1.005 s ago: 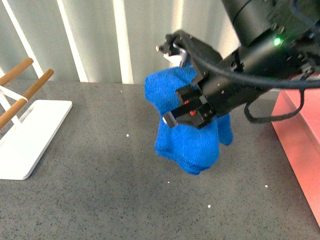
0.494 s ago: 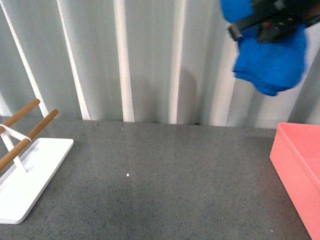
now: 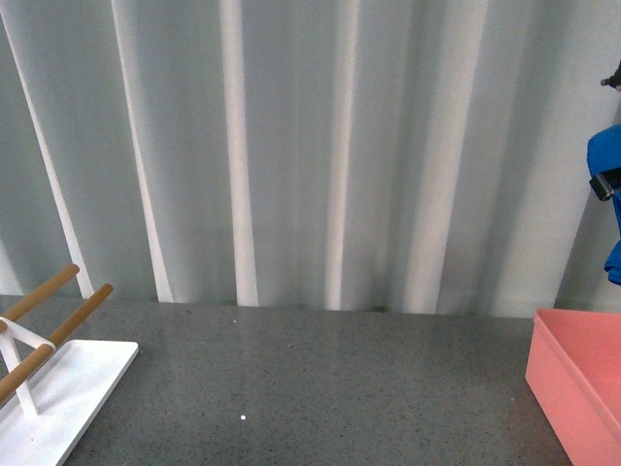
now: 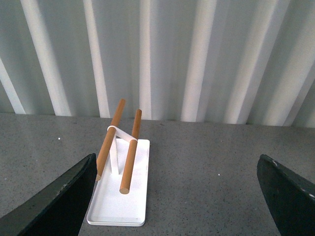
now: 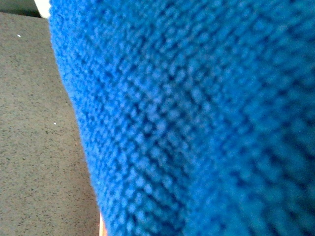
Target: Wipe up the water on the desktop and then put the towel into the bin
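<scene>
Two grippers reporting: my right gripper [image 3: 604,184] is clutching the towel [image 3: 605,155] up in the air, the bin [image 3: 572,383] sitting below it; my left gripper [image 4: 176,157] is hanging spread wide over the desktop [image 4: 221,196].

Backdrop: pale grey-white curtain, vertical folds, full width behind the dark speckled tabletop [image 3: 320,388]. Fold crests read as bright white stripes, grooves shadowed. Lighting soft, even. White rack [image 4: 118,196] with two wooden rods stands near the curtain.
</scene>
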`<move>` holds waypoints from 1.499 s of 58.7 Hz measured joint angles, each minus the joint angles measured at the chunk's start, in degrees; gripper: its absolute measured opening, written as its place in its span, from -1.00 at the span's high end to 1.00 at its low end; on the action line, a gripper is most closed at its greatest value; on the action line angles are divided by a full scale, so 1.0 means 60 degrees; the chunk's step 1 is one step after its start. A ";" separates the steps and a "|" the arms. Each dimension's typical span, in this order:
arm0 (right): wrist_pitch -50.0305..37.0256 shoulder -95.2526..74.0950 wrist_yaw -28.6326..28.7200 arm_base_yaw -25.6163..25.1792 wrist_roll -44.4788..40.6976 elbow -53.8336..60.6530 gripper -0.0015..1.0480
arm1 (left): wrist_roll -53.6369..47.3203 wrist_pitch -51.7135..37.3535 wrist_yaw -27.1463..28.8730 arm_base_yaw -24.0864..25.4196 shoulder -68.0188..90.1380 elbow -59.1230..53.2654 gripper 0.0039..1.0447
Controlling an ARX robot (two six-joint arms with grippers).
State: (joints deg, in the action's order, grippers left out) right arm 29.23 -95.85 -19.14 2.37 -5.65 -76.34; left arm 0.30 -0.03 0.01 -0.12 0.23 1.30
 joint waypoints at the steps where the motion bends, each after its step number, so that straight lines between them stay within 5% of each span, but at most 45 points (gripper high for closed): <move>1: -0.0022 -0.0011 0.0004 -0.0055 0.0000 0.0084 0.87 | -0.0004 0.0000 0.0000 0.0000 0.0000 0.0000 -0.88; 44: -0.0011 -0.0149 -0.0641 -0.1253 0.0339 0.1322 0.85 | -0.0004 0.0000 0.0000 0.0000 -0.0004 0.0000 -0.88; 77: 0.0117 -0.0149 -0.0761 -0.1370 0.0594 0.1326 -0.87 | 0.0000 0.0000 0.0000 0.0000 0.0000 0.0000 -0.88; 88: 0.0117 -0.0149 -0.0765 -0.1373 0.0601 0.1326 -0.87 | -0.0004 0.0000 0.0000 0.0000 -0.0004 0.0000 -0.88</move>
State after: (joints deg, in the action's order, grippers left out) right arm 29.93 -96.75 -23.73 -5.87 -2.04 -68.38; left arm 0.27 -0.03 0.01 -0.12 0.21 1.30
